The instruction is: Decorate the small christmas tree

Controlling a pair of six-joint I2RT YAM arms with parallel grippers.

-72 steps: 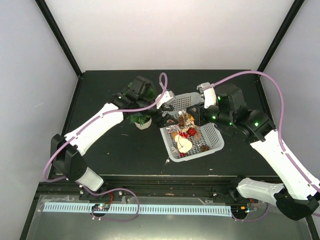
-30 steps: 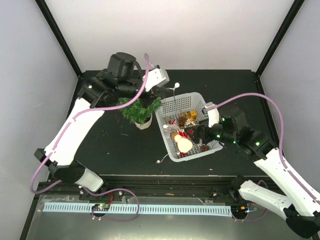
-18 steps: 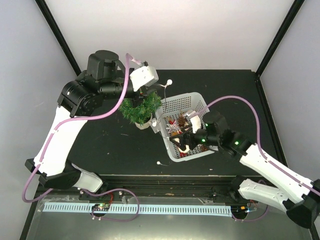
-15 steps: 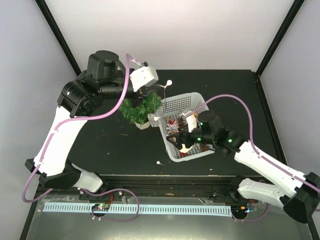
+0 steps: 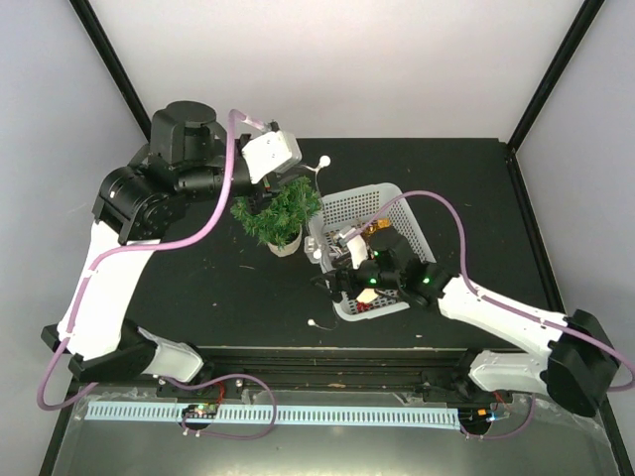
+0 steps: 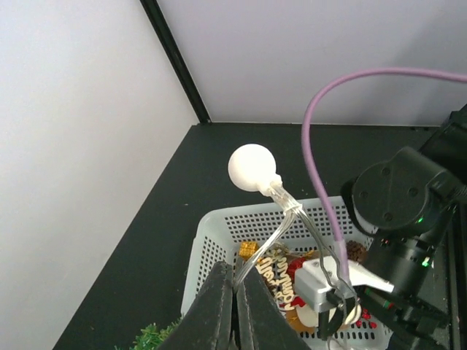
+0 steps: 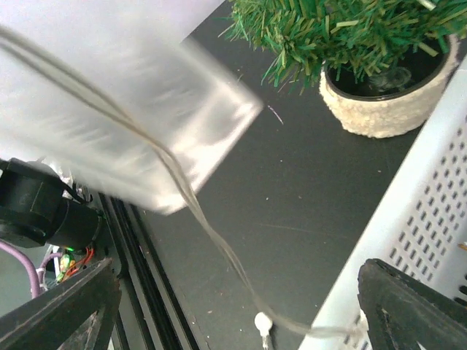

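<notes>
Small christmas tree: stood on the table, just left of the basket.
Basket: sat right of centre, with ornaments inside.
Left gripper: hung above the tree, pinching the light string.
Light string: one bulb was raised behind the tree; another lay on the table before the basket's left front corner.
Right gripper: was over the basket's left front part.

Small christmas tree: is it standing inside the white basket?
No, the small christmas tree stands on the black table, outside the white basket.
</notes>
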